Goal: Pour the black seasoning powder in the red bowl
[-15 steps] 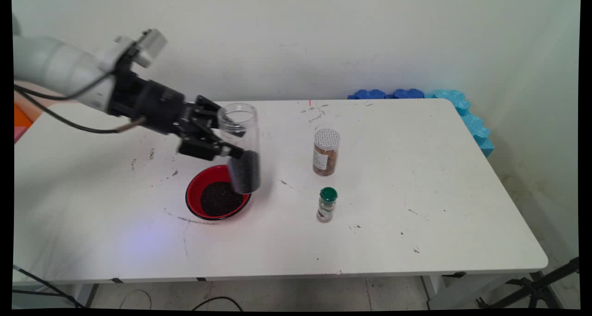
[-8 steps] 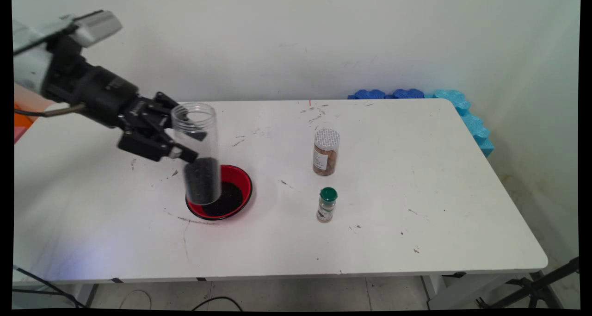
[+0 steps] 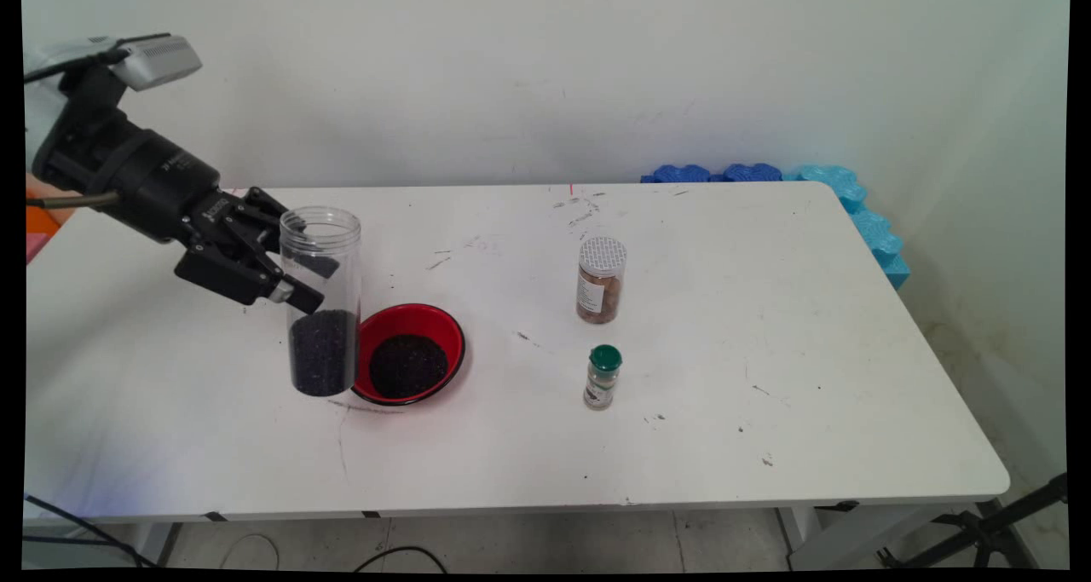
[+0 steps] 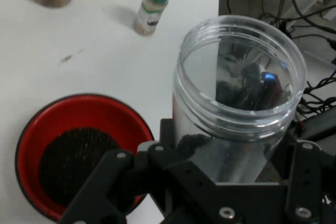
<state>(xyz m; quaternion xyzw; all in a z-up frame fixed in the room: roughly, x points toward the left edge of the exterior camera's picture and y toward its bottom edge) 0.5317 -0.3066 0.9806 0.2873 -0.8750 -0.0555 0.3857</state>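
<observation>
My gripper (image 3: 298,279) is shut on a clear plastic jar (image 3: 321,301), open at the top and upright, with dark grains filling its lower part. The jar is just left of a red bowl (image 3: 435,328) that holds a heap of the same dark grains. In the hand view the clear jar (image 4: 239,103) stands between my fingers (image 4: 181,145), and the red bowl (image 4: 31,129) lies at lower left. Whether the jar's base touches the table cannot be told.
A brown spice jar with a perforated silver lid (image 3: 601,279) stands right of the bowl. A small green-capped shaker (image 3: 603,377) stands in front of it, also seen as the shaker (image 4: 152,4) in the hand view. Blue foam pieces (image 3: 767,175) lie behind the table's far right corner.
The gripper has carried the jar leftward, from over the bowl's right side to beside its left rim. The jar stayed upright. The bowl and the spice jars have not moved.
</observation>
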